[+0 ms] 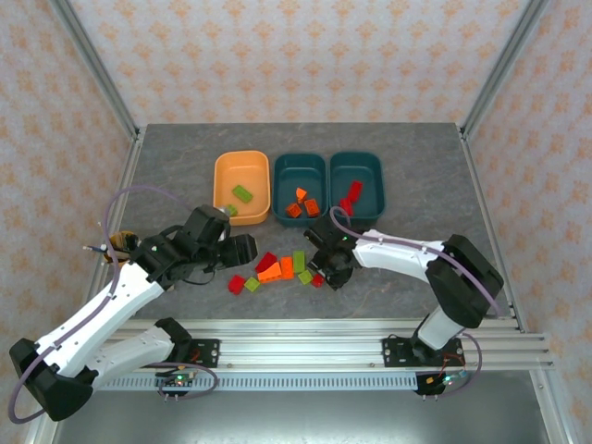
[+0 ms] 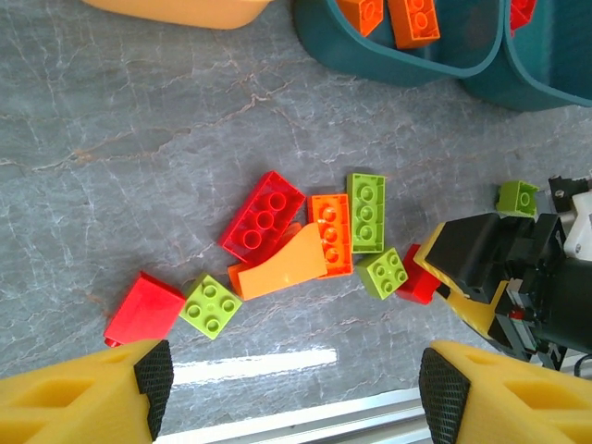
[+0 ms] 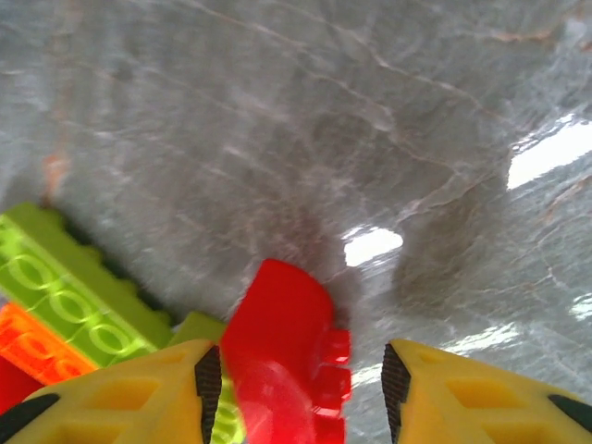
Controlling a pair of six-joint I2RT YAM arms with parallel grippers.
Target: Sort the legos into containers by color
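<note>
One red brick (image 3: 282, 356) lies on the tabletop (image 3: 370, 139) between the right gripper's (image 3: 296, 379) half-closed fingers (not yet pinched). A lime brick (image 3: 196, 326) just beside it could get dragged along. Nearby, the left gripper (image 2: 296, 375) hovers wide and empty.

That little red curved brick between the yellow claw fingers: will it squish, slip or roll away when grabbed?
Probably stiff: the red brick looks like hard moulded plastic, so it should not squish. Its glossy, curved top could let it slip in the right claw. Rolling seems unlikely, given its studs and flat edges.
</note>
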